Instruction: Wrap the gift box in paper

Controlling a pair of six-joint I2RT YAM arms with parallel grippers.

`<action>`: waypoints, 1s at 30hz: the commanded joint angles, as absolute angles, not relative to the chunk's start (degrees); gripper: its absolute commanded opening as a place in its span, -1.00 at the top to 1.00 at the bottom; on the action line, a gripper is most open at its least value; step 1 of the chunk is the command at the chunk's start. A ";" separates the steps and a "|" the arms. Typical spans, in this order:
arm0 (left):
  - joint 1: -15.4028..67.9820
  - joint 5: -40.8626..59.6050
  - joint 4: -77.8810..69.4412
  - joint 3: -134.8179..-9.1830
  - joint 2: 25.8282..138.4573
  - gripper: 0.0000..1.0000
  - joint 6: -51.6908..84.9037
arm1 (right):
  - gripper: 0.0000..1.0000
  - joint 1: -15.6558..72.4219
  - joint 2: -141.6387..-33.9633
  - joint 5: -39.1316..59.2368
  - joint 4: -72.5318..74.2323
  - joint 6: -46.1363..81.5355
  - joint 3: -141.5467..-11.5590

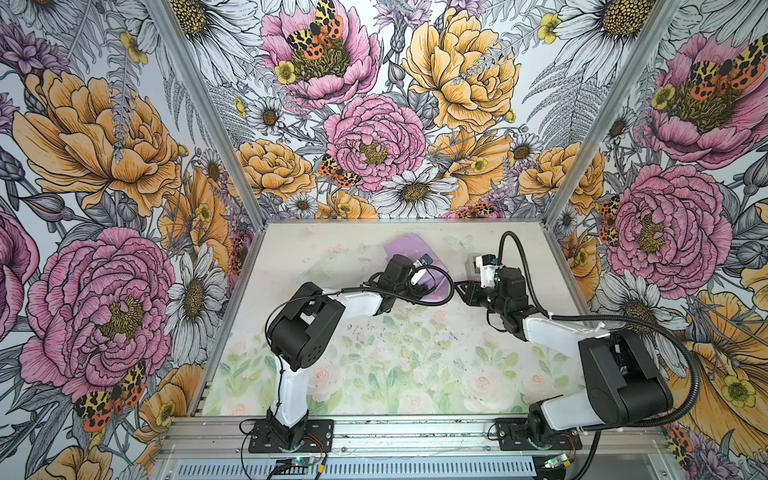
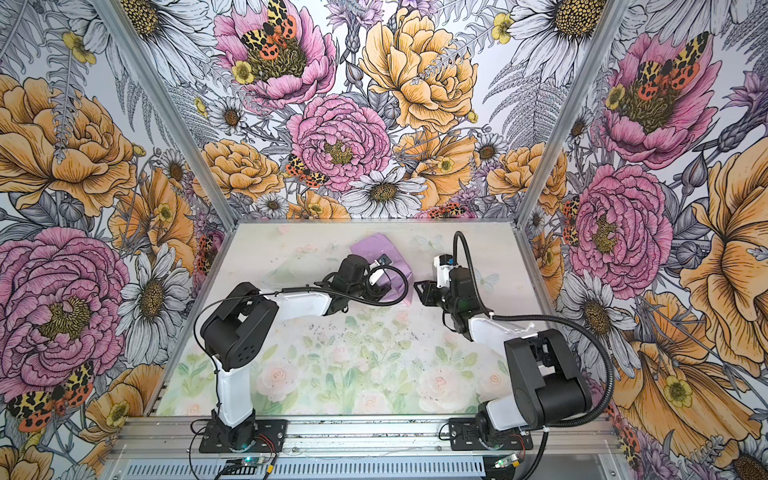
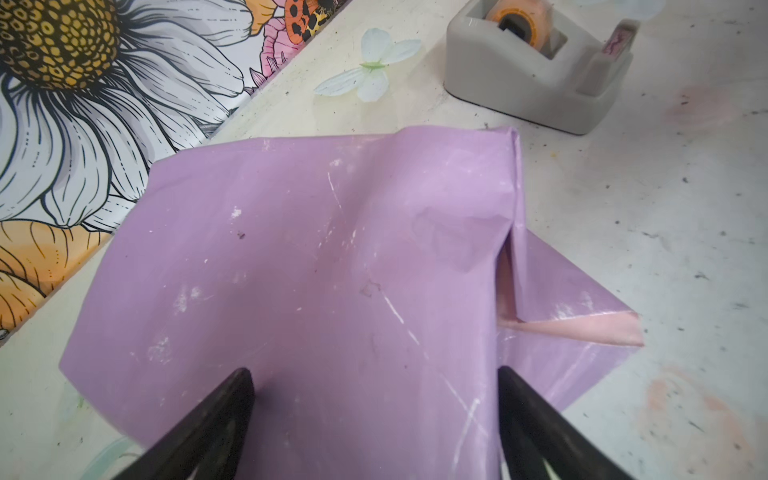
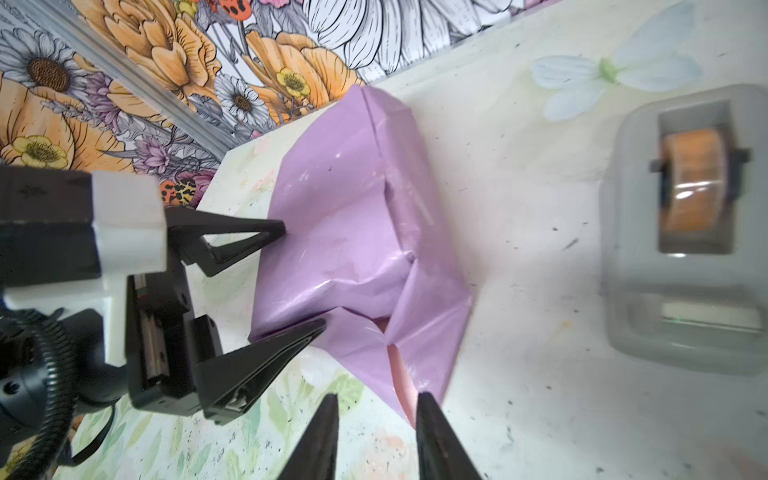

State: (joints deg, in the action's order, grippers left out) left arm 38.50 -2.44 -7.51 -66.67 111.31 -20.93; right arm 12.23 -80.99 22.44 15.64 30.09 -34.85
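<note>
Mid-fold: left gripper [image 4: 303, 276] gapes over the paper [image 3: 332, 270] hiding the box, right gripper [image 4: 376, 397] sits parted, empty, by a loose flap [image 4: 428, 320] that likely needs pressing flat.

Both top views looked from high above the near edge of the counter [image 1: 415, 345], tilted down toward the far wall. They took in both arms from base to wrist and shared nearly the whole scene, one shifted slightly sideways from the other.

The left wrist camera sat just behind the left hand [image 3: 374, 370], close above the paper [image 3: 332, 270]. It faced along the fingers, with the tape dispenser [image 3: 498, 75] beyond the hand.

The right wrist camera sat just behind the right hand [image 4: 377, 395], low over the counter. It faced the paper's folded end, with the left hand ahead on one side and the tape dispenser on the other.

Both wrist views shared the paper and the tape dispenser.
</note>
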 commanded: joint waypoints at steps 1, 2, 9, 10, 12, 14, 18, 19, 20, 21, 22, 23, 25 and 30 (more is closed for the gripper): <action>38.14 -0.78 -2.42 -64.87 106.50 -0.83 -18.05 | 0.27 10.89 -76.56 18.83 5.62 30.90 -35.79; 38.06 -0.79 -2.37 -64.56 105.07 -0.84 -17.68 | 0.25 10.45 -75.32 17.80 3.50 30.43 -36.26; 35.53 0.66 -1.50 -61.64 95.10 -0.85 -12.87 | 0.22 1.85 -76.50 18.65 -9.83 26.35 -44.84; 34.77 1.59 -1.56 -61.06 94.21 -0.85 -12.04 | 0.22 0.48 -78.14 20.11 -10.90 25.99 -46.33; 32.89 3.44 -1.56 -59.55 92.06 -0.85 -9.59 | 0.24 -3.04 -82.62 24.09 -12.17 25.72 -49.78; 31.41 4.75 -1.77 -57.86 90.42 -0.84 -7.69 | 0.27 -5.19 -87.27 27.82 -12.69 24.84 -52.91; 28.15 6.91 -2.15 -54.76 87.79 -0.84 -4.83 | 0.27 -6.49 -95.98 33.72 -14.34 21.99 -59.72; 27.49 7.31 -2.03 -54.17 87.40 -0.84 -4.29 | 0.27 -6.44 -97.65 35.17 -14.52 21.46 -61.14; 26.69 7.67 -2.02 -53.50 86.98 -0.85 -3.82 | 0.27 -6.45 -99.49 36.80 -14.62 21.06 -62.56; 26.09 7.89 -2.11 -52.82 86.56 -0.84 -3.52 | 0.27 -6.48 -101.05 37.62 -14.75 20.84 -63.82; 25.58 8.02 -1.98 -52.39 86.31 -0.84 -3.43 | 0.27 -6.43 -102.36 38.52 -14.81 20.56 -64.78; 25.16 8.21 -1.84 -51.98 86.01 -0.85 -3.33 | 0.26 -6.47 -103.69 39.71 -14.85 20.24 -65.78; 24.36 8.35 -1.67 -51.37 85.70 -0.84 -3.00 | 0.26 -6.49 -106.26 41.09 -15.25 19.51 -67.77; 22.80 9.07 -2.24 -50.71 85.86 -0.84 -2.46 | 0.26 -6.43 -111.23 41.67 -16.54 18.18 -71.46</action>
State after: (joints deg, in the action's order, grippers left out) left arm 23.66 6.98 -1.45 -51.18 87.13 -3.88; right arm -6.72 -109.34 39.31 -15.42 20.16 -69.01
